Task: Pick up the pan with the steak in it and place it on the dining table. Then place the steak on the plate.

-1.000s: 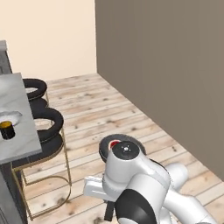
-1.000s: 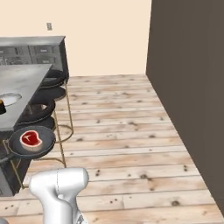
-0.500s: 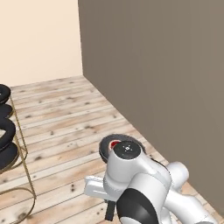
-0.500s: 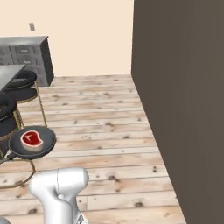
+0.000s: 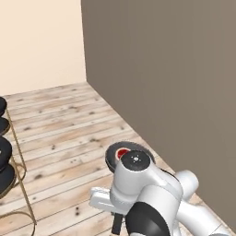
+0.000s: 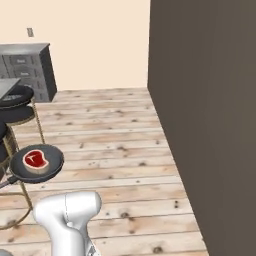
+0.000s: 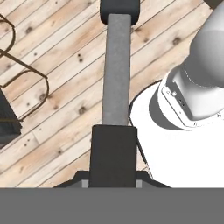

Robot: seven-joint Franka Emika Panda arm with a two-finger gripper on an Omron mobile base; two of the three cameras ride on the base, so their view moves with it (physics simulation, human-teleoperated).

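The pan (image 6: 38,164) hangs above the wooden floor at the left of the right base view, with the steak (image 6: 35,159) lying red in it. In the left base view the pan (image 5: 120,152) peeks out from behind my arm, a bit of red steak (image 5: 122,153) showing. The hand view looks along the pan's long handle (image 7: 116,70), and my gripper (image 7: 113,174) is shut on its near end. A grey corner of the dining table (image 6: 7,85) shows at the far left. The plate is out of view.
A tall dark brown wall (image 6: 205,100) runs close along my right side. Black round stools (image 6: 15,95) on brass frames stand at the left, with more stools (image 5: 4,156) in the left base view. Grey cabinets (image 6: 27,70) stand against the beige back wall.
Both base views have swung: table, mug and stools slid left and mostly out of frame, and the dark wall has grown. The pan stays held in the same spot relative to my arm.
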